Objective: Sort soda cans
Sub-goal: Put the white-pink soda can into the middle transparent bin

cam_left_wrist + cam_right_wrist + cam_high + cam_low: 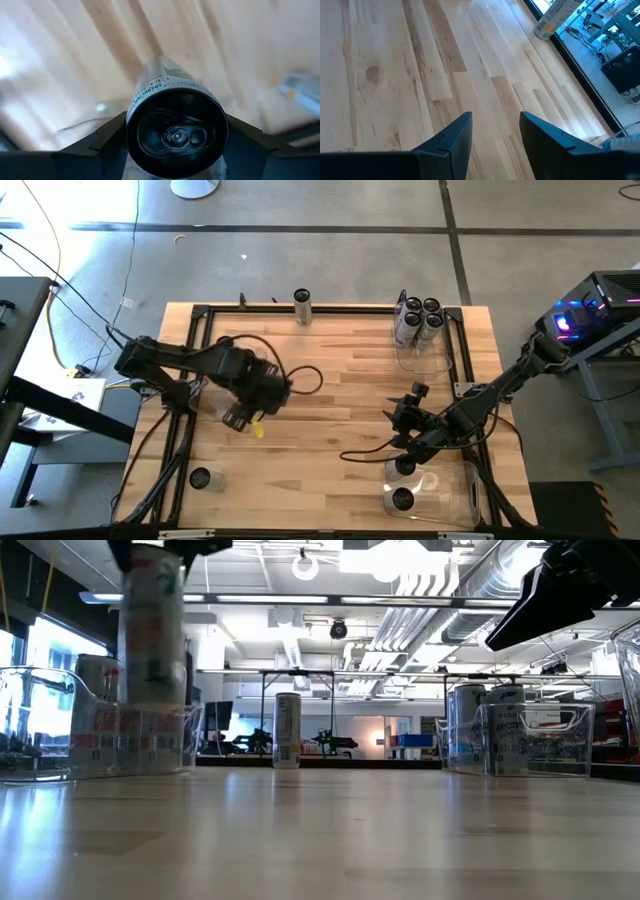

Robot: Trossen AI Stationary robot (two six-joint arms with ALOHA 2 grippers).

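Soda can (176,131) lettered "SPARKLING"

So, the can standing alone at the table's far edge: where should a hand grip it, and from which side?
Probably its side wall near the top, coming down from above: the lone can stands upright, round, with bare table on both sides.

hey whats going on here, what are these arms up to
Two robot arms are sorting soda cans into clear bins on a wooden table. The left gripper has its jaws closed around a can on the table's left side. The right gripper, jaws apart and empty, hovers by the near right bin, which holds two cans. Four cans sit in the far right bin; one can stands alone at the far edge.
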